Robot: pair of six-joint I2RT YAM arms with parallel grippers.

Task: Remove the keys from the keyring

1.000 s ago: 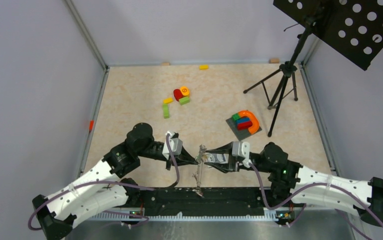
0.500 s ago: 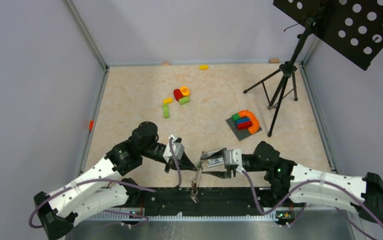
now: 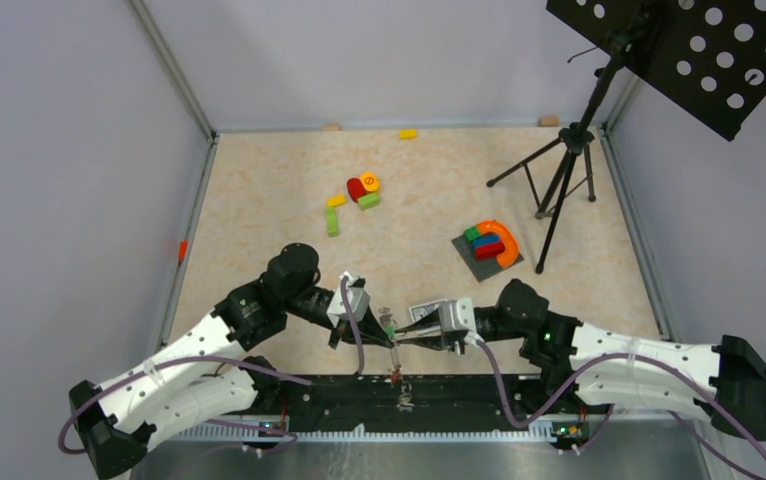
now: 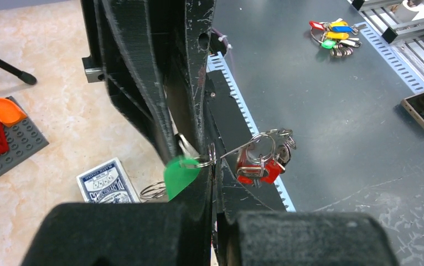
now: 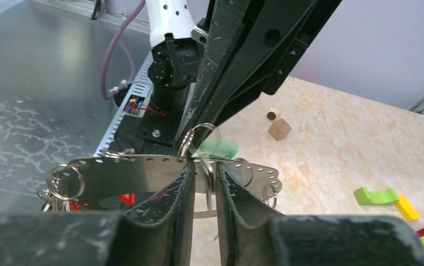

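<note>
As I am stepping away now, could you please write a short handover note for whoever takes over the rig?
Left gripper: shut on the large grey metal keyring.
Right gripper: fingers straddle the small metal key with green plastic tag; grip unclear.
Red-tagged keys hang from that ring.
Done: no key clearly freed. Left: all of them.

We look steeply down from high at the near edge over the whole surface (image 3: 419, 190). Each wrist camera rides close behind its own fingers (image 4: 143, 83) (a very near look), the two facing one another; all three views share the green key tag (image 4: 181, 174), low centre overhead.
</note>
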